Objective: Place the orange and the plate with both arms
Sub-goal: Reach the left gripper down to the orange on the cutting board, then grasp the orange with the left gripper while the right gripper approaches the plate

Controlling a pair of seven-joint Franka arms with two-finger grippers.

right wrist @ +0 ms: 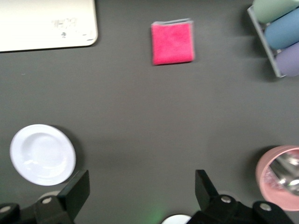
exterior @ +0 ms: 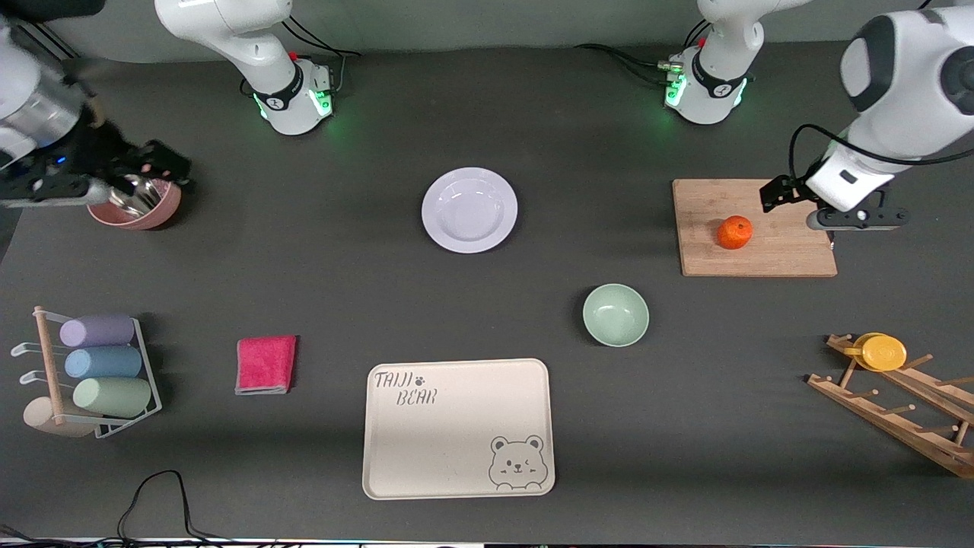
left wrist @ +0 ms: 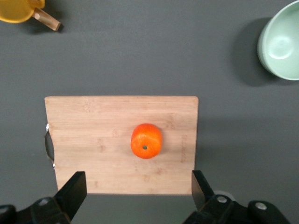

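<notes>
Looking from the front, the orange (exterior: 734, 232) sits on the wooden cutting board (exterior: 755, 228) toward the left arm's end of the table. The left gripper (exterior: 833, 215) hangs over that board's edge, holding nothing. The plate (exterior: 469, 210) lies bare mid-table, farther from the camera than the green bowl (exterior: 615, 314) and the bear tray (exterior: 458, 428). The right gripper (exterior: 133, 179) hovers high to one side of a pink bowl (exterior: 137, 207) at the right arm's end, also empty.

In the left wrist view, the left gripper's fingers (left wrist: 72, 191) stand spread wide, astride the board's edge, with the orange (left wrist: 146, 140) between them but well clear of both.

In the right wrist view, the right gripper's fingers (right wrist: 77, 189) are likewise wide apart over bare table, touching nothing; the plate (right wrist: 42, 154) lies off to one side, a pink cloth (right wrist: 172, 42) farther off.
</notes>
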